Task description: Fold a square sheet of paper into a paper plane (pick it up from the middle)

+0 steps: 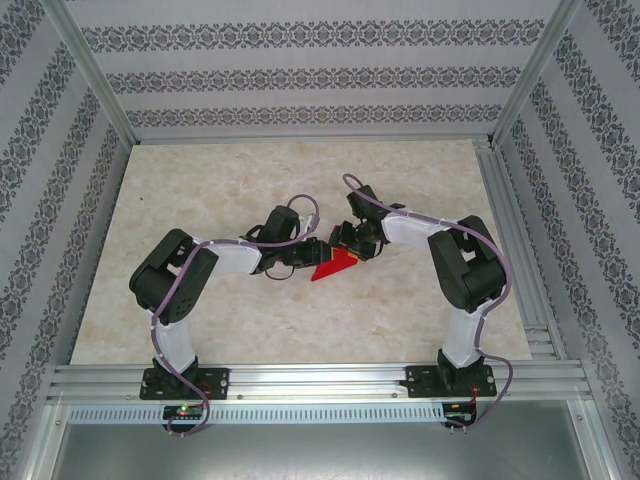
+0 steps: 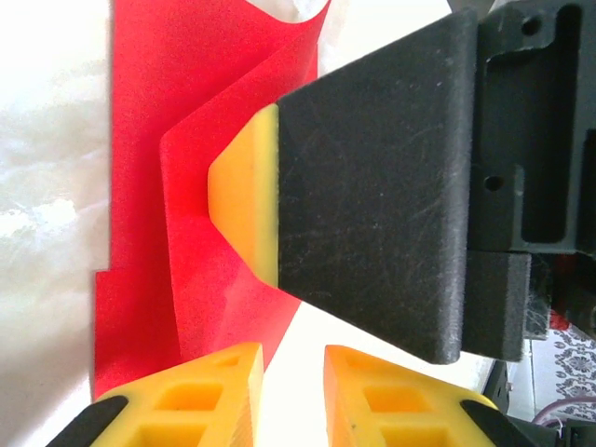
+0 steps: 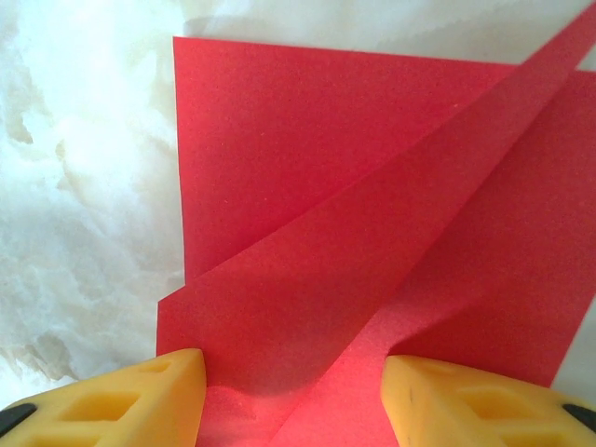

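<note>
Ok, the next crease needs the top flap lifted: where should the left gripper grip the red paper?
Probably the red paper at its top flap's free edge, which curls off the layer beneath. Bring the left gripper in low from its own side, since the right gripper stands open at the other.

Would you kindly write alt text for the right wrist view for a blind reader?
A bright red sheet of paper with a diagonal folded flap lies on a pale marbled table; the right gripper stands open over its near edge.
</note>
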